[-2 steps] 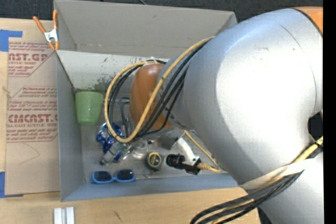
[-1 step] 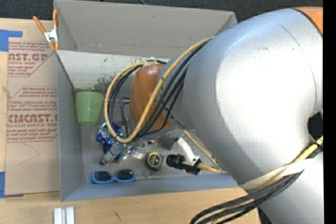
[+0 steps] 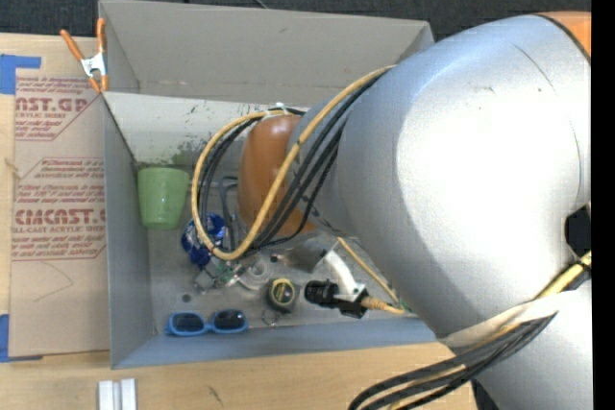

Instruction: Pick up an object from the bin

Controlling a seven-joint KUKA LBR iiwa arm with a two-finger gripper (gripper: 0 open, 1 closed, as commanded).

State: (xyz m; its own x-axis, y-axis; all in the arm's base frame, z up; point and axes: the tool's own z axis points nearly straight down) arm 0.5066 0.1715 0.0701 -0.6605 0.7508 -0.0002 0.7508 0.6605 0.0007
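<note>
Bin (image 3: pixel 259 48), grey metal; round green cup (image 3: pixel 161 197)

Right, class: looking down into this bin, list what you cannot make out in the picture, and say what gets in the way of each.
- Right half of the bin: covered by the arm's grey body.
- Bin floor in the middle: hidden under the orange cover and the cables.
- Blue thing beside the green cup: crossed by a cable loop, kind unclear.
- Round dark thing by the near wall: too small to name.
</note>
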